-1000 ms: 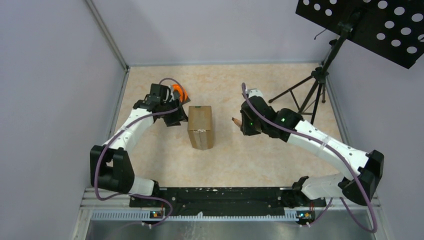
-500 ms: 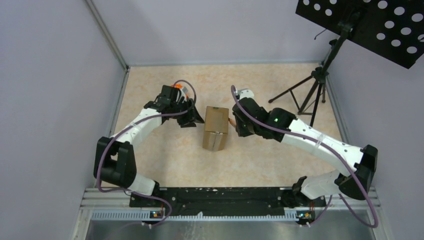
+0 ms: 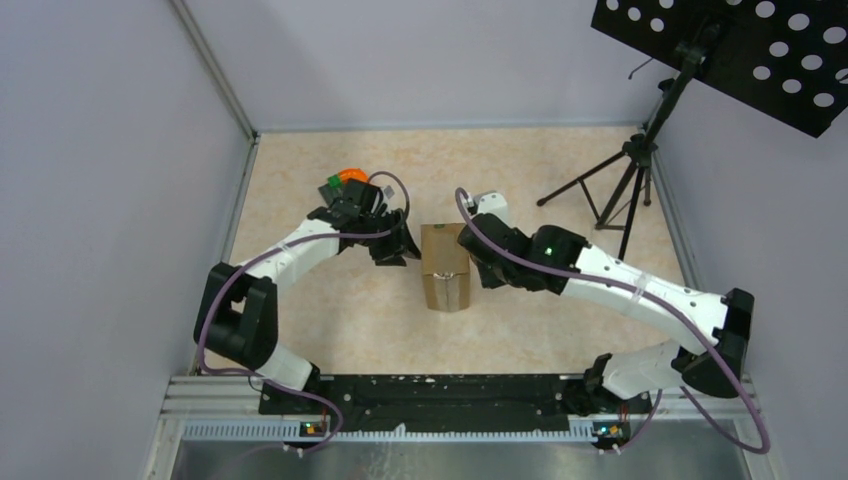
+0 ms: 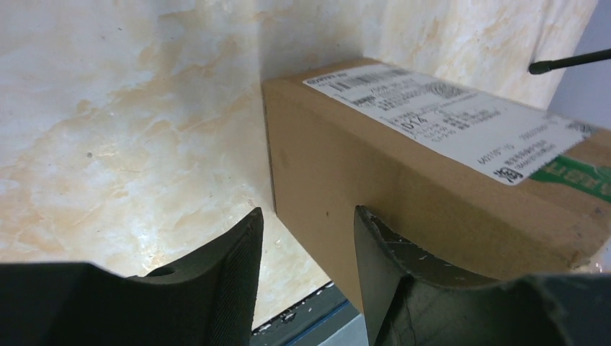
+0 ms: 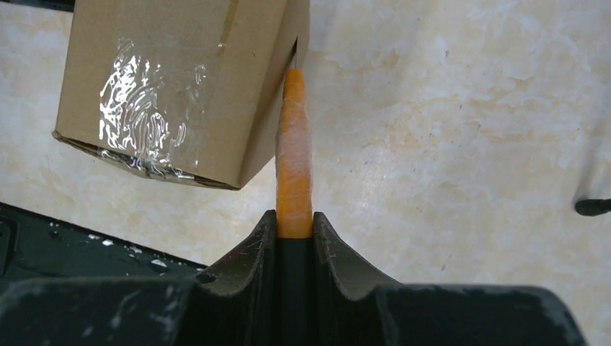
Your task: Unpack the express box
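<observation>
The express box [image 3: 446,266] is a small brown carton lying in the middle of the table, with a white label on its far side and a clear tape seam on its near end [image 5: 137,108]. My left gripper [image 3: 400,250] is open at the box's left side. Its fingers [image 4: 306,216] flank the near left corner, and the right finger rests against the cardboard wall. My right gripper [image 3: 480,262] is shut on a thin orange tool [image 5: 295,158]. The tool's tip touches the box's right edge near the top.
A black perforated stand on a tripod [image 3: 640,150] occupies the back right; one tripod foot [image 5: 594,207] lies near my right gripper. An orange object [image 3: 350,174] sits behind the left wrist. Grey walls close in left and back. A black rail [image 3: 430,392] runs along the near edge.
Both arms have closed in on the middle. The box has slid to the right and slightly nearer, with the left gripper following it. The orange tool's tip has reached the box's right edge.
</observation>
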Tool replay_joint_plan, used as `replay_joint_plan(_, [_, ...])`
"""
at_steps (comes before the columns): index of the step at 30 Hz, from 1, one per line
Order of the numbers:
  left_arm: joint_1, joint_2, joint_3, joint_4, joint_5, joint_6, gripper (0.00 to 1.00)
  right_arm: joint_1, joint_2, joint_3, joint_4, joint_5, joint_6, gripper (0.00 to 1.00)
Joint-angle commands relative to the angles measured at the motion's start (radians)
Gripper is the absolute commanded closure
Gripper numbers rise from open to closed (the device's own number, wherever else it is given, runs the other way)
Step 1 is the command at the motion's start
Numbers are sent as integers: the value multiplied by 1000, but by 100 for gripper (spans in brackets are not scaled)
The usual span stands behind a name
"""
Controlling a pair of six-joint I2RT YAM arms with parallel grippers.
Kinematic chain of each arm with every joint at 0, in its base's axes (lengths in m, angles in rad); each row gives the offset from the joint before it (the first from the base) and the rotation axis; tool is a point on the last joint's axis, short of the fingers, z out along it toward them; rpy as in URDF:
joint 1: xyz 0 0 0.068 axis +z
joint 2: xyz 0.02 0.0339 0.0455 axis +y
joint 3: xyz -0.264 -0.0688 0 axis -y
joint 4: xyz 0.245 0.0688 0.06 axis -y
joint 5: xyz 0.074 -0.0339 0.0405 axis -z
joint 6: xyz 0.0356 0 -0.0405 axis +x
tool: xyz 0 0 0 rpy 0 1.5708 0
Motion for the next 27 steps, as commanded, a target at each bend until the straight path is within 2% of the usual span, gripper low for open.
replay_joint_plan(1, [-4, 5, 29, 44, -64, -8, 46, 60, -49, 23, -1, -49, 64, 100])
replay_joint_plan(11, [-3, 72, 137, 3, -34, 40, 45, 86, -96, 13, -34, -51, 82, 100])
replay_joint_plan(17, [4, 78, 206, -40, -75, 92, 44, 86, -104, 45, -137, 23, 71, 100])
replay_joint_plan(22, [57, 84, 379, -113, -98, 204, 40, 86, -129, 122, -280, 107, 77, 100])
replay_joint_plan(27, [42, 114, 512, -182, -47, 304, 31, 86, -130, 218, -335, 189, 38, 100])
